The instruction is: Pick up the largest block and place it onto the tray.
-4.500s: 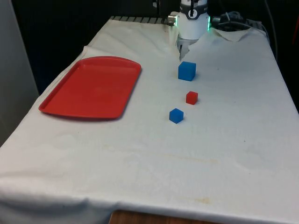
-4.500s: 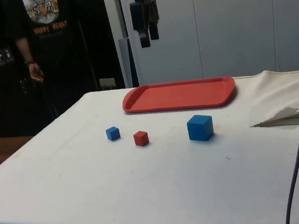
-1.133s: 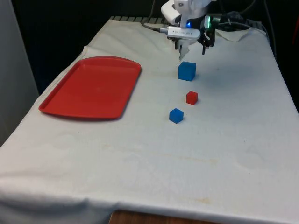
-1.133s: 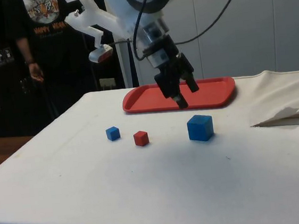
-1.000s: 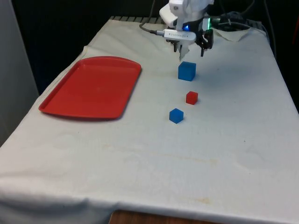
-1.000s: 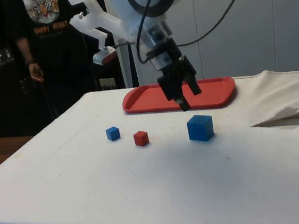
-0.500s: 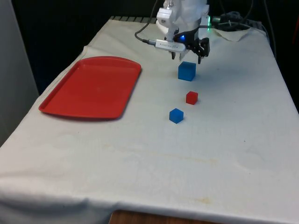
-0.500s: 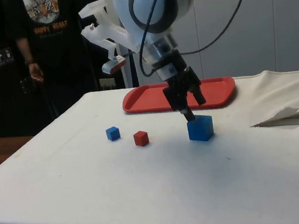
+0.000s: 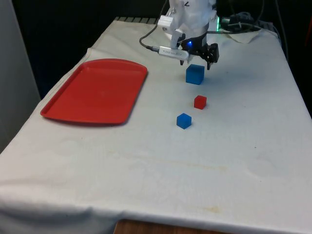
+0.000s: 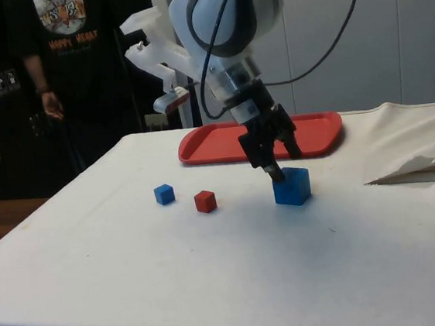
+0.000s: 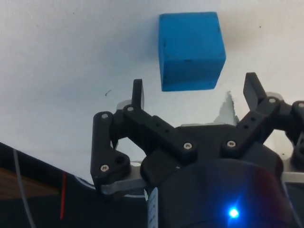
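**A:** Which way does the large blue block [image 9: 195, 74] sit, and has it a long axis?

**B:** You can see it resting flat on the white cloth [image 9: 234, 146], one face up. It is a cube, so no side reads as longer than another. In the front view one vertical edge is turned slightly toward you, so you get the front face and a sliver of the side. It lies at the far end of a loose line with the small red block [image 9: 200, 102] and the small blue block [image 9: 184, 120], the red one between the two blues, all apart from each other.

**A:** What are they made of?

**B:** Matte, sharp-edged cubes with no gloss; the wrist view shows a few dark specks on the large one [image 11: 191, 49]. The red tray [image 9: 95, 90] is a smooth, shallow rectangle with rounded corners and a raised rim, well apart on the front view's left. The cloth is wrinkled and faintly stained.

**A:** And the gripper [image 10: 278, 166]?

**B:** Your gripper stands with its fingers [image 11: 137, 94] spread wide, nothing between them. It is tilted and low over the block's far top edge. In the wrist view the fingertips stop just short of the cube, which lines up with the gap. From the side view you cannot tell whether one fingertip touches the top.
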{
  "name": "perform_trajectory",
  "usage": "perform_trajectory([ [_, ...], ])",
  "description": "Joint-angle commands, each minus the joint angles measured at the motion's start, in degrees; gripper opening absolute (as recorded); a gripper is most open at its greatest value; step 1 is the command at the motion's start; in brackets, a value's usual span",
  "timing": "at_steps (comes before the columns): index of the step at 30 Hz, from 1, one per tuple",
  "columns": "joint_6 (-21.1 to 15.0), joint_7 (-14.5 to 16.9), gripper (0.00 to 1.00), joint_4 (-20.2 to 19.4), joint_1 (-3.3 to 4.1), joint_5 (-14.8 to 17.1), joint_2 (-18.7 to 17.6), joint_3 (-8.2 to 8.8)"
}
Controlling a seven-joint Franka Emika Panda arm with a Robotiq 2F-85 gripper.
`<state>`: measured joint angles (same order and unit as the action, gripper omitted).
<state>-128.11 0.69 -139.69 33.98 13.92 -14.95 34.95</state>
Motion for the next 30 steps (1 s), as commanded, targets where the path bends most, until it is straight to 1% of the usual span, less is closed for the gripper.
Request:
perform_trajectory([
  [1, -0.5, 0.6, 1.0, -0.1, -0.23, 1.0, -0.3, -0.29],
  [2, -0.6, 0.7, 1.0, -0.1, -0.23, 1.3, -0.5, -0.29],
  [3, -0.1, 0.2, 1.0, 0.0, 0.0, 0.5, -0.4, 0.0],
  [4, -0.6, 0.8, 1.0, -0.1, -0.23, 1.5, -0.6, -0.34],
  [12, -0.7, 1.4, 1.0, 0.2, -0.23, 3.3, -2.2, -0.46],
  [13, -0.3, 1.0, 1.0, 0.2, 0.0, 2.8, -2.3, -0.11],
  [14, -0.8, 1.5, 1.0, 0.2, -0.23, 3.8, -2.6, -0.52],
  [15, -0.9, 1.5, 1.0, 0.2, -0.29, 3.9, -2.8, -0.52],
  [20, -0.9, 1.9, 1.0, 0.3, -0.29, 4.8, -3.7, -0.57],
  [21, -0.3, 1.4, 1.0, 0.4, 0.0, 4.1, -3.7, -0.23],
  [22, -0.9, 2.0, 1.0, 0.4, -0.29, 5.0, -4.0, -0.57],
  [27, -0.8, 2.5, 1.0, 0.8, -0.34, 6.1, -5.4, -0.57],
  [28, -0.8, 2.6, 0.97, 0.9, -0.4, 6.2, -5.6, -0.57],
  [29, -0.8, 2.6, 0.89, 0.9, -0.4, 6.4, -5.7, -0.57],
  [30, -0.3, 2.1, 0.8, 0.9, -0.06, 5.6, -5.6, -0.23],
])
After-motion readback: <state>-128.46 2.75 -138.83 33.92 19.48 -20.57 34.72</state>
